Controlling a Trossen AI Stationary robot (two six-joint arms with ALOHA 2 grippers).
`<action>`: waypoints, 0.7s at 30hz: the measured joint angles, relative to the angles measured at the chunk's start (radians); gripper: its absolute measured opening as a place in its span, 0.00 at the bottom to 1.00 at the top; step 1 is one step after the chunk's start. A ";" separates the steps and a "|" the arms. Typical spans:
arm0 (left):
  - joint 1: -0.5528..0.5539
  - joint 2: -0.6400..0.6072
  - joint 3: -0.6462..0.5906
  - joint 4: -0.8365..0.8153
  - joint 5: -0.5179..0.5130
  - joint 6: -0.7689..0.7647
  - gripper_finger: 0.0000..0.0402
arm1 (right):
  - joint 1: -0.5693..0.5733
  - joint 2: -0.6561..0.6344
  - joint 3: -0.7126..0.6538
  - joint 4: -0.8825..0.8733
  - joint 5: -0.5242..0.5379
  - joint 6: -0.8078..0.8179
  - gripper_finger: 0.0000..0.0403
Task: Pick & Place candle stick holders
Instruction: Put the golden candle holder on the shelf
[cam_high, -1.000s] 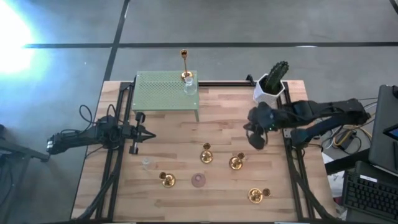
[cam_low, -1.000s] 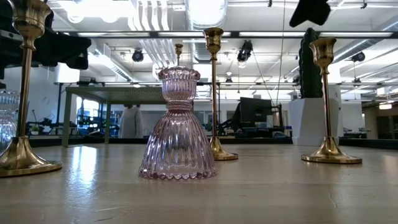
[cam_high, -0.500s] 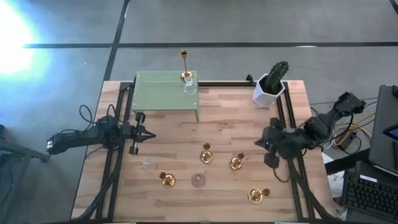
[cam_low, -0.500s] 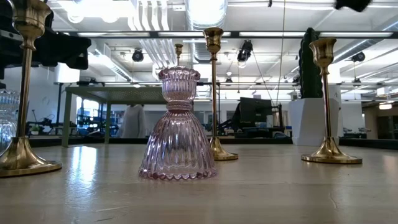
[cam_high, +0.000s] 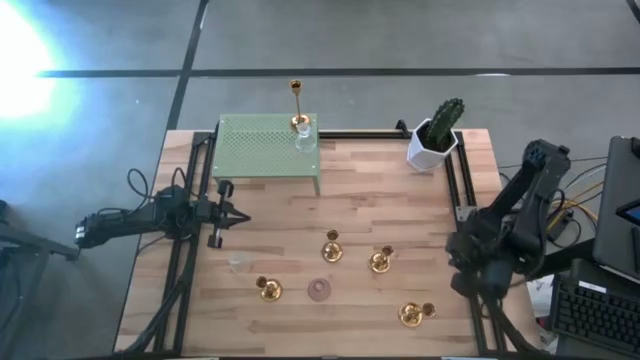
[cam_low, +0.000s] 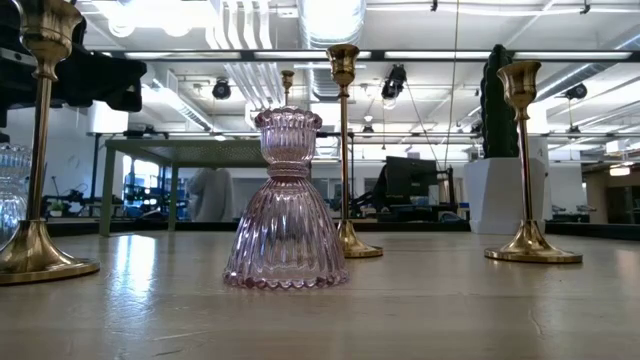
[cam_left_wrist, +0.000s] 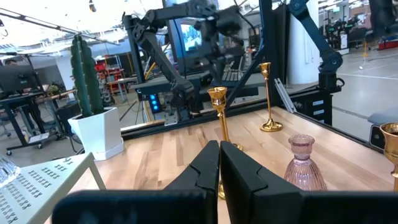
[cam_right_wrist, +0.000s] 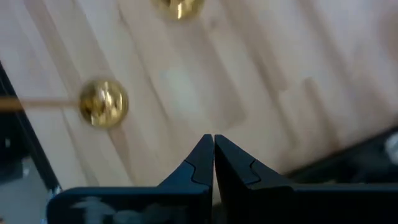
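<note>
Honestly, that ribbed pinkish glass holder (cam_low: 286, 200), mid-table among shiny gold-brass candlesticks (cam_low: 528, 160), looks slick and breakable; I'd pinch its narrow waist. Left gripper (cam_left_wrist: 219, 165) and right gripper (cam_right_wrist: 213, 155) are both pressed together, empty.

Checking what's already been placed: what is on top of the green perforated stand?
At one corner of the green perforated metal stand stand a tall thin gold-brass candle holder and a small clear glass holder. The rest of its top looks bare. What lies underneath is covered.
</note>
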 joint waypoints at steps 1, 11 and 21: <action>0.000 0.000 0.000 0.000 0.000 0.000 0.05 | 0.029 0.005 -0.020 0.022 -0.010 0.033 0.02; 0.000 0.000 0.000 0.000 0.000 0.000 0.05 | 0.153 0.109 -0.184 0.538 0.135 0.086 0.02; 0.000 0.000 0.000 0.000 0.000 0.000 0.05 | 0.152 0.241 -0.173 0.648 0.138 0.115 0.06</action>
